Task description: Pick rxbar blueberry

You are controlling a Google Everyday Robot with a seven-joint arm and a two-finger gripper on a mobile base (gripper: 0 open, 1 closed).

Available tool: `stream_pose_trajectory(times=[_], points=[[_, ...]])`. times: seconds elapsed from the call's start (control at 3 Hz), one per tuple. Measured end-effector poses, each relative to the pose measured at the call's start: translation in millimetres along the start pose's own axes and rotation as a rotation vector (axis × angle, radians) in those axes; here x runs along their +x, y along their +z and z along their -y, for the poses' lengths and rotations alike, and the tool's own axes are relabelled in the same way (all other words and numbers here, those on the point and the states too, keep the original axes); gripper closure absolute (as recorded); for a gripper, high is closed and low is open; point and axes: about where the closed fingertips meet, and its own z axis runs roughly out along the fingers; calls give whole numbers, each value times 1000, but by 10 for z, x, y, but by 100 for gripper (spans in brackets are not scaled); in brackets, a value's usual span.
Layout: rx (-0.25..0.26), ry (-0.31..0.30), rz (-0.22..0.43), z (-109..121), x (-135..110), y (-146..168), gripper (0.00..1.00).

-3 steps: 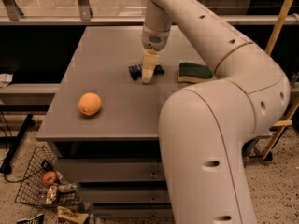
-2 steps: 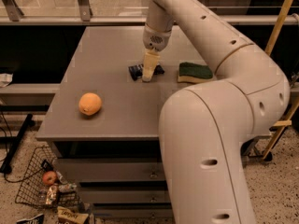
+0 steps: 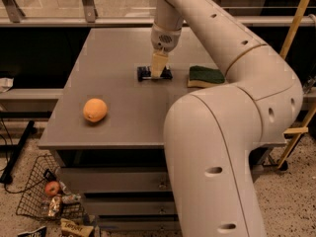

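The rxbar blueberry (image 3: 144, 74), a slim dark navy bar, is at the middle back of the grey table (image 3: 123, 132). My gripper (image 3: 157, 73) comes straight down from the arm onto the bar's middle and is shut on it. The bar's two ends stick out left and right of the cream fingers (image 3: 158, 63). The bar is level, at or just above the table top. Its middle is hidden by the fingers.
A green-and-yellow sponge (image 3: 205, 76) lies just right of the bar. A round orange fruit (image 3: 95, 110) sits at the front left. My large white arm (image 3: 222, 147) covers the table's right front. A wire basket (image 3: 47, 196) with an apple stands on the floor at the left.
The gripper has closed without moving up or sideways. The bar, which lay tilted under it, now sits level between the fingers. Orange and sponge have not moved.
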Motion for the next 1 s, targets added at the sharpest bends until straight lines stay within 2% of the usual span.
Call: stream_pose_trajectory(times=[0.33,0.67,1.0], points=[[61,-38,23,1,-99,-236,100],[157,-100,52,-84,-266,-655,100],[225,-162,85,-238,-410,-1027,100]])
